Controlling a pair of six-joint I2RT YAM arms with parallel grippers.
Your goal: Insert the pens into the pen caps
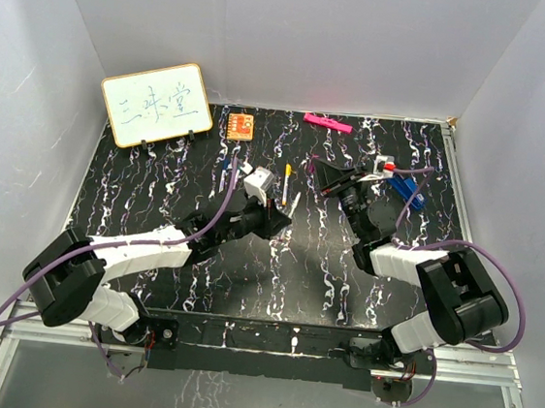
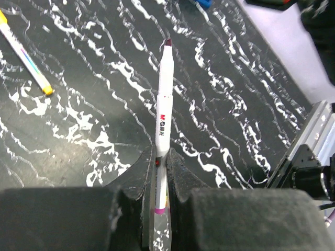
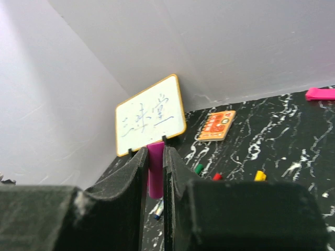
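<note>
The overhead view is bright and evenly lit from above. Its white walls (image 1: 300, 32) take a faint blue cast, and the arms (image 1: 141, 249) throw soft shadows on the black marbled table (image 1: 136, 199). In the left wrist view the pen (image 2: 163, 99) is sharp, the upper right corner is blurred, and the left gripper's fingers (image 2: 131, 180) are dark and soft. In the right wrist view the whiteboard (image 3: 151, 116) is fairly crisp, while the right gripper's fingers (image 3: 133, 178) are dim and unfocused.
</note>
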